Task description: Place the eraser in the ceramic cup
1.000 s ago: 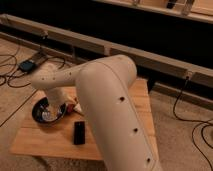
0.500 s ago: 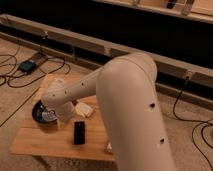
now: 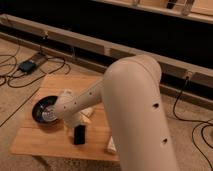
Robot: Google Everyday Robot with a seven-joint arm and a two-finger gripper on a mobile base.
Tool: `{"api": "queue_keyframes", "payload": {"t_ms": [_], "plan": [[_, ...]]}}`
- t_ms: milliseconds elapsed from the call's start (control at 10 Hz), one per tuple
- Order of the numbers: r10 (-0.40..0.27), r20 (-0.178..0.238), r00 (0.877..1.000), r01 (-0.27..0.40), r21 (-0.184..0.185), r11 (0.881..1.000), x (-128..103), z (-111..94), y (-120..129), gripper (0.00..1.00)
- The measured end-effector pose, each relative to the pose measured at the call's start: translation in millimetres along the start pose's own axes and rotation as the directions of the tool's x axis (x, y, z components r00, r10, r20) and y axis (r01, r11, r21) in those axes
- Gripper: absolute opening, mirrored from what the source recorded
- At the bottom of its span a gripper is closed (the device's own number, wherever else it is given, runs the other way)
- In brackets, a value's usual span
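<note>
— How far along is the job?

— Hardly begun, I would judge. The eraser [image 3: 79, 134] lies flat on the counter [image 3: 35, 142], near the front edge, and nothing grips it. It has yet to be picked up, carried and dropped into the ceramic cup.

— Where is the pincer?

— The pincer [image 3: 75, 121] sits at the end of the arm [image 3: 135, 110], low over the counter, between the dark bowl [image 3: 47, 111] and the eraser, just behind the eraser. It is wide open.

— And the cup?

— I cannot pick it out with any certainty. A small whitish shape shows just behind the wrist, but it may be part of the arm.

— Count things for me.

— One eraser, one bowl, one arm with one pincer. Two pale blocks [image 3: 88, 113], I think: one close beside the arm, the other at the counter's front edge. No cup that I can count.
</note>
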Motion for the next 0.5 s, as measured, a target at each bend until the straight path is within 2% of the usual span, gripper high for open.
{"api": "queue_keyframes", "payload": {"t_ms": [200, 500], "plan": [[0.013, 0.009, 1.000, -0.013, -0.003, 1.000, 3.5, 10.6, -7.6, 0.80], [0.037, 0.028, 0.999, -0.036, -0.038, 0.999, -0.1, 17.4, -13.0, 0.80]]}}
